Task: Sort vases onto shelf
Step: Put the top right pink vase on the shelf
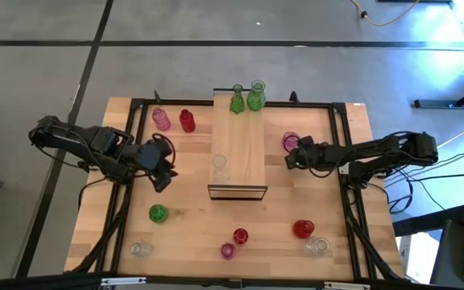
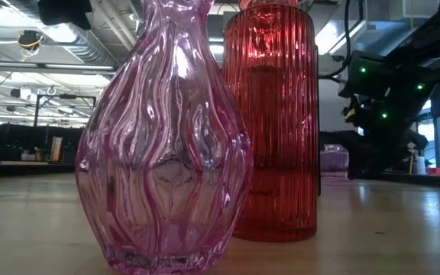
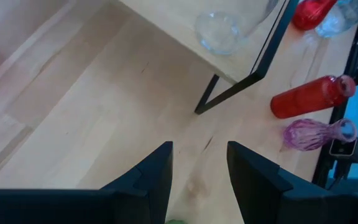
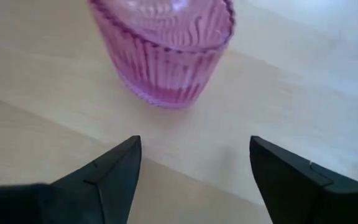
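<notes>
Right hand (image 4: pixel 194 165) (fingers spread) faces pink vase (image 4: pixel 163 46), apart.

My left end effector (image 3: pixel 199 177) hangs over bare tabletop (image 3: pixel 92 112), fingers apart, nothing between. Ahead: shelf corner (image 3: pixel 253 59) carrying a clear vase (image 3: pixel 219 30). Beyond it, red vase (image 3: pixel 309 98) beside pink vase (image 3: pixel 316 134).

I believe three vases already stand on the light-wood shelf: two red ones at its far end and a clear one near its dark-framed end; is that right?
Not quite: the two translucent glass vases at the far end of the long light-wood shelf are green, not red, as the high view shows. The clear glass vase does stand near the dark-framed end.
</notes>
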